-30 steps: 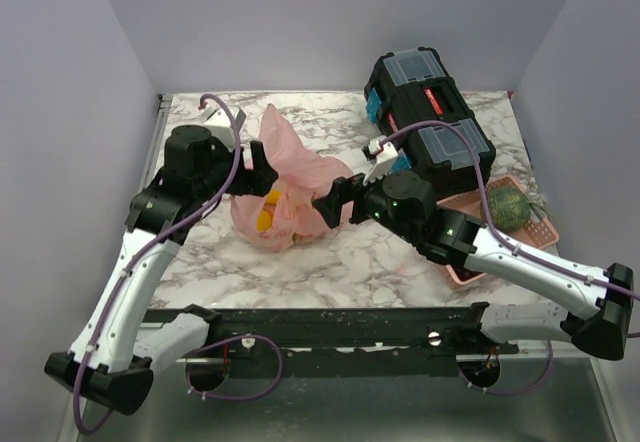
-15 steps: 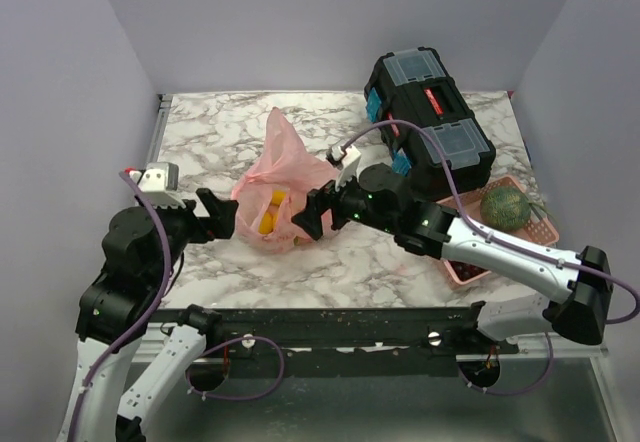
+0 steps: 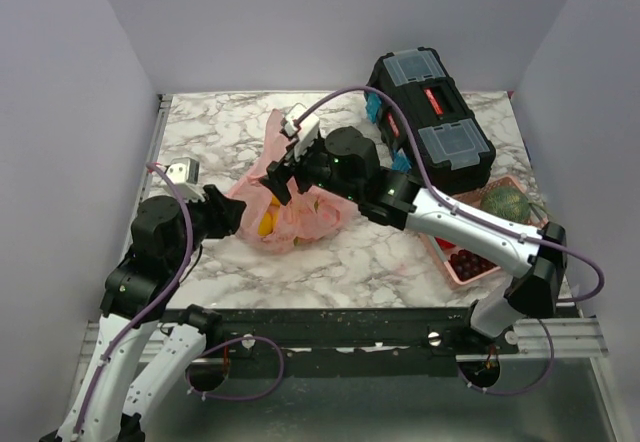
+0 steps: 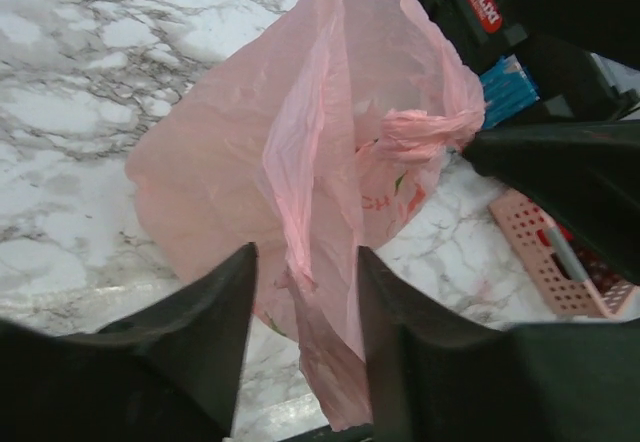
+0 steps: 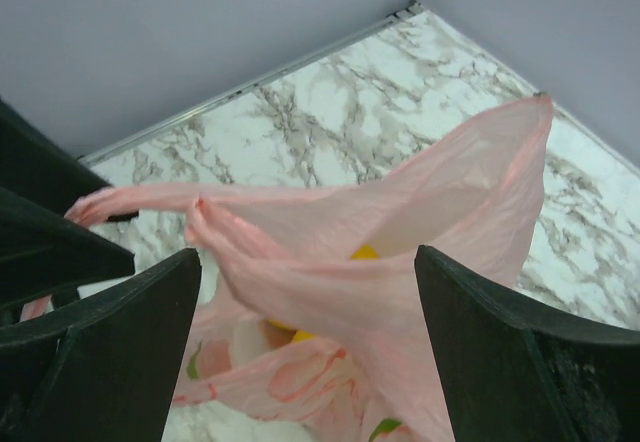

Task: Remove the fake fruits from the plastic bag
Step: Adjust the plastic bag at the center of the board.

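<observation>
The pink plastic bag (image 3: pixel 295 197) lies slumped on the marble table. A yellow fruit (image 3: pixel 265 224) shows through its film, and yellow fruit (image 5: pixel 362 253) shows inside its mouth. The other fruits are hidden. My left gripper (image 3: pixel 232 214) is at the bag's left edge, jaws open, with a loose fold of bag (image 4: pixel 310 262) hanging between the fingers (image 4: pixel 215 332). My right gripper (image 3: pixel 285 174) hovers over the bag's top, wide open and empty, with the bag mouth (image 5: pixel 330 262) between its fingers (image 5: pixel 500 342). A twisted handle (image 4: pixel 425 127) reaches toward the right gripper.
A black toolbox (image 3: pixel 430 112) stands at the back right. A rigid pink basket (image 3: pixel 455 267) at the right holds a green netted melon (image 3: pixel 505 202) and dark red fruit. Grey walls enclose the table's left, back and right.
My left arm drew back toward the near left, and its gripper now sits at the bag's left edge. My right gripper swung from the bag's right side up over its top.
</observation>
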### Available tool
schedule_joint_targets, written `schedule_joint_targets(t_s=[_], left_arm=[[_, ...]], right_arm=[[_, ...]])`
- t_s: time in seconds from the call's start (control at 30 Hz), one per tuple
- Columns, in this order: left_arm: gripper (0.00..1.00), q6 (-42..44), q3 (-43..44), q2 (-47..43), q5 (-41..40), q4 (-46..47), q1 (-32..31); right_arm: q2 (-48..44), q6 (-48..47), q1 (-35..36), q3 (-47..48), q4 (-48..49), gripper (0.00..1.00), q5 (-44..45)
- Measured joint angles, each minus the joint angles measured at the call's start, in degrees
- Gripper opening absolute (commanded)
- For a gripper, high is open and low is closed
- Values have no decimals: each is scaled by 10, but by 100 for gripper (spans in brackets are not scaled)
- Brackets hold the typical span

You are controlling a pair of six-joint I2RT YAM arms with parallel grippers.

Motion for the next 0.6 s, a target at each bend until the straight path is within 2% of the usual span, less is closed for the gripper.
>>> schedule_joint_targets(t_s=[0.1,0.17,0.23,0.3,0.33,0.4,0.43,0.6], left_arm=[[19,6,-4,-1,0,17,0],[10,10,-10,-1,0,29,0],[0,14,-16,-1,0,38,0],[0,16,-23,-2,0,44,0],[0,18,-28,-3,0,48,0],[0,19,-38,-7,-6,57,0],[0,21,-45,-9,-11,63,0],[0,29,-79,-16,-54,78,0]], right_arm=[[40,-36,0,38,-2,85,-10],[63,-56,0,53,-3,76,-24],[78,-71,0,55,-4,60,-38],[89,-80,0,55,-10,42,-49],[91,-83,0,54,-15,27,-53],[88,-83,0,44,-22,7,-58],[79,-77,0,30,-23,2,-59],[-30,-41,0,-83,-80,1,-82]])
